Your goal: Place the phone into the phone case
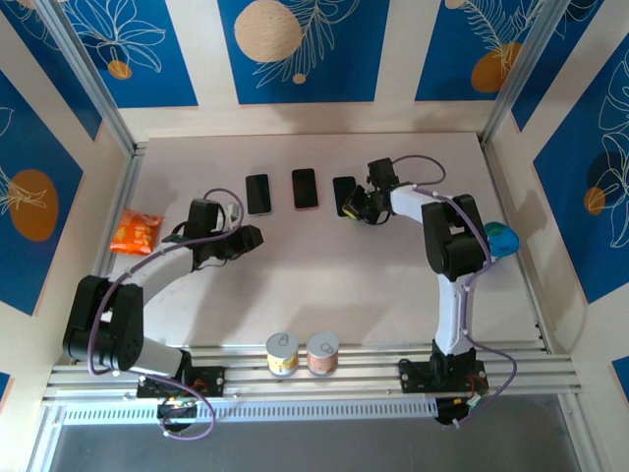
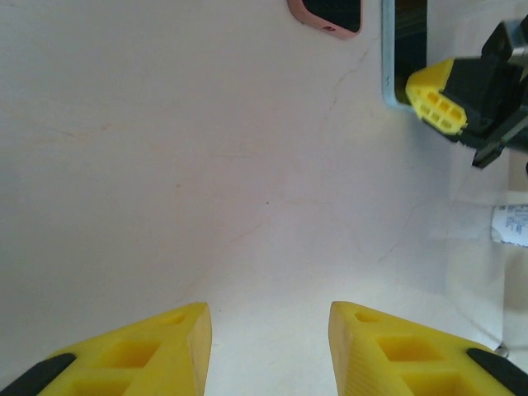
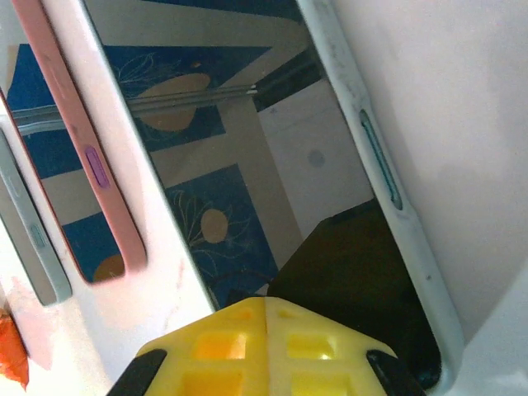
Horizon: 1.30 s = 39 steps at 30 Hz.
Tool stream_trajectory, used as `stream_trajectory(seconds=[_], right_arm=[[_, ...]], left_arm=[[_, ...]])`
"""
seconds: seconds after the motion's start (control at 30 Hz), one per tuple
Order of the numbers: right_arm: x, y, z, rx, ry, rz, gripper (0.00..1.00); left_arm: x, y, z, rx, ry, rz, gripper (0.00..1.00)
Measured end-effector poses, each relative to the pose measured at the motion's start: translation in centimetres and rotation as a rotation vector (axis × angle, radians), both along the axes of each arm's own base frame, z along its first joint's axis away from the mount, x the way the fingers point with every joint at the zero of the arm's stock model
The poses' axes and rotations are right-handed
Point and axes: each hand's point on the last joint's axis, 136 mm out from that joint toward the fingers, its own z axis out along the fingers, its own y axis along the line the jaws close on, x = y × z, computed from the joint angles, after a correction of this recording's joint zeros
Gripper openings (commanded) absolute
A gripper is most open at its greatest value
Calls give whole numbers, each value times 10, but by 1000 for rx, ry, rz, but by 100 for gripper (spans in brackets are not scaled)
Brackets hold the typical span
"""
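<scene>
The right pincer (image 1: 356,207) is clenched, its yellow tips pressed together over the near end of the phone (image 3: 272,165). The phone lies screen-up, framed by a pale bluish case (image 3: 377,161), toward the far edge of the table (image 1: 324,285), rightmost of three. A pink-rimmed phone (image 1: 305,188) lies just beside it. The left pincer (image 2: 268,330) hangs released over bare table nearer the left edge, grasping nothing.
</scene>
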Motion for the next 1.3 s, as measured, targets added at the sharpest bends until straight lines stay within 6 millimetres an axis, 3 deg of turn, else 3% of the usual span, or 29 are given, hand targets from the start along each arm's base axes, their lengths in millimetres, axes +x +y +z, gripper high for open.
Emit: stream_trajectory(seconds=[0.13,0.17,0.2,0.23,0.27,0.3,0.47,0.57,0.63,0.73,0.83,1.0,1.3], right_arm=[[12,3,2,-19,-24,42,0],[11,2,2,-26,-27,55,4],[10,2,3,-31,-35,66,26],[8,1,5,-37,-46,79,58],[5,0,8,-41,-57,91,82],[0,-1,14,-46,-72,106,99],[-18,-12,77,-86,-256,207,99],[-34,-25,116,-129,-401,247,99],[-48,-41,129,-169,-476,247,99],[-67,-75,126,-265,-541,205,99],[-87,-108,114,-366,-573,149,99],[-110,-145,106,-474,-633,74,99],[-120,-188,79,-598,-669,-46,99]], left_arm=[[-1,4,-3,27,4,5,43],[-1,5,-5,36,5,7,43],[-2,7,-6,44,5,8,49],[-2,9,-7,58,3,11,69],[-2,11,-7,71,1,16,99],[-1,14,-7,92,-8,19,100],[4,39,-2,241,-63,70,100],[11,58,13,357,-156,107,100],[17,71,26,432,-234,127,100],[26,92,50,547,-368,175,100],[28,111,61,644,-463,222,100],[26,130,55,773,-519,231,100],[40,140,33,869,-585,190,100]])
